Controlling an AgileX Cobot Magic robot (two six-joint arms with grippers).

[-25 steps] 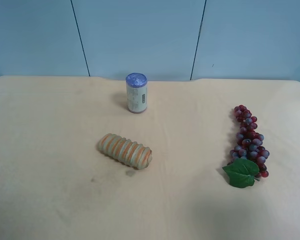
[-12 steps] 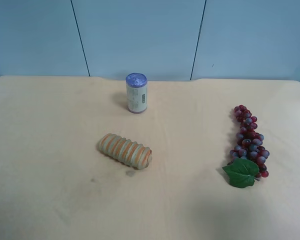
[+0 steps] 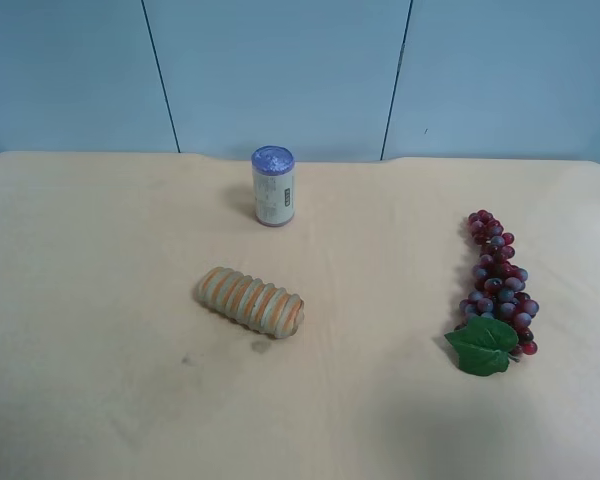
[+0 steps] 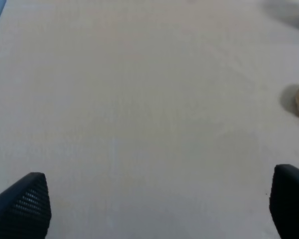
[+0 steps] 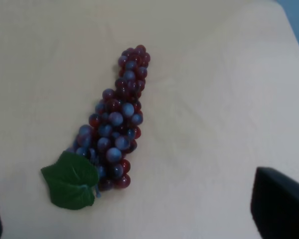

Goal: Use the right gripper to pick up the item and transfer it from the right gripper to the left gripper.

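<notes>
Work surface: tan table [image 3: 100, 400]. I read the right gripper [image 5: 139, 214] as spread wide above it and holding nothing. The left gripper [image 4: 157, 206] is spread apart in the same way. The item [image 3: 498, 280], a grape bunch, lies flat on the table at the exterior high view's right, in front of the right gripper and untouched. The ribbed roll [image 3: 250, 301] lies mid-table. The can [image 3: 273, 186] stands upright behind it. A green leaf [image 3: 483, 346] sits at the bunch's near end.

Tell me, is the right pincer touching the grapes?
Apart. The right wrist view shows bare table all around the grapes, well clear of the right pincer.
</notes>
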